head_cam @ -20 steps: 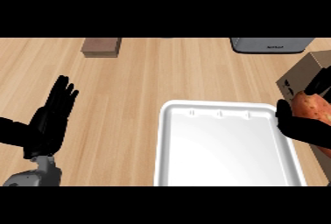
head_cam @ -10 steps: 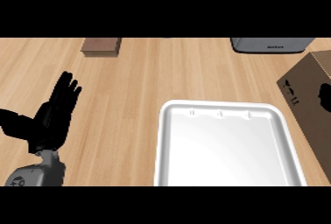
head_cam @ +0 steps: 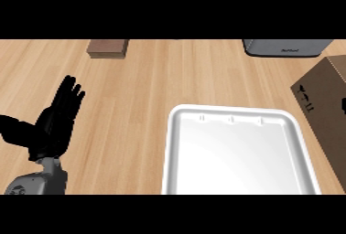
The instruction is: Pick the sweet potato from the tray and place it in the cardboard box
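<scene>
Your left hand [head_cam: 54,123] rests at the left edge, fingers straight and together, holding nothing. The white tray [head_cam: 177,151] holds nothing you can see; the sweet potato is not visible. The cardboard box [head_cam: 324,100] stands just right of the tray. Your right hand is out of view, so no bearing from fingers to potato can be given.

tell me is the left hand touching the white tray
Apart. The head view shows bare wooden counter between the open left hand and the tray.
</scene>
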